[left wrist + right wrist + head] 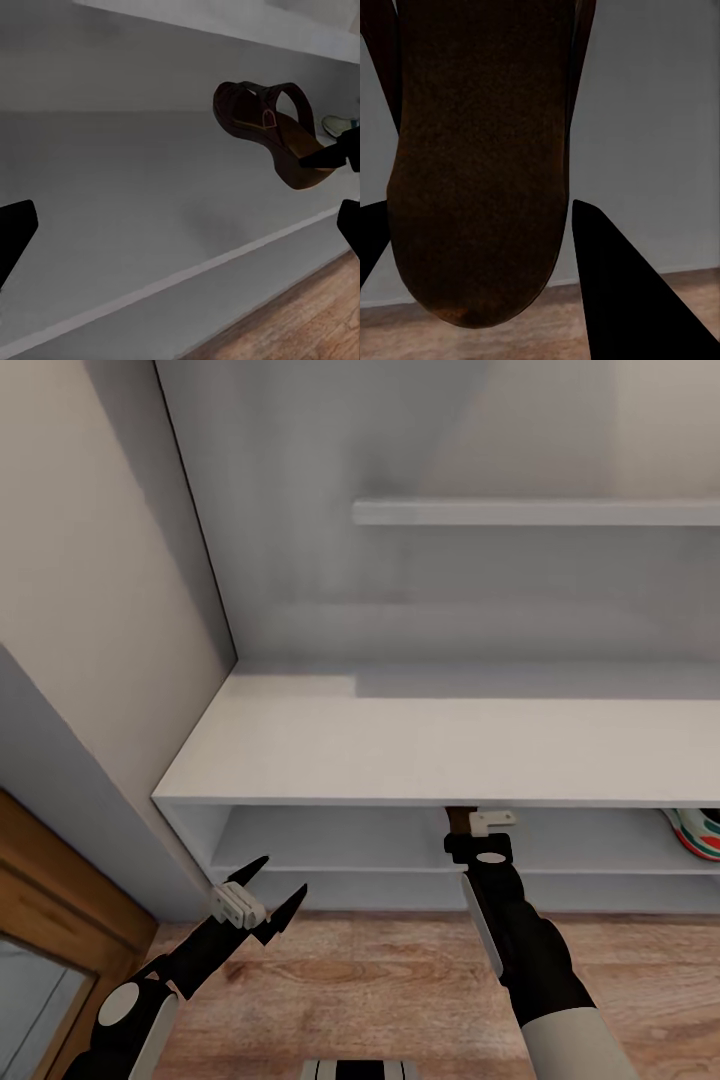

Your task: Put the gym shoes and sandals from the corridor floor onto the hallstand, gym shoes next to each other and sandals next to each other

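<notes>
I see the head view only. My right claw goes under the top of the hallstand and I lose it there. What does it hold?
Observer: The right claw is shut on a dark brown sandal; the sole sits between its fingers.
Operator: Does the sandal lie on the shelf already?
Observer: It seems not. In the left wrist view it hangs tilted above the shelf, with its tan footbed turned sideways.
Operator: Where on the sandal is my grip?
Observer: At one end of it; the strap end points away from the claw.
</notes>
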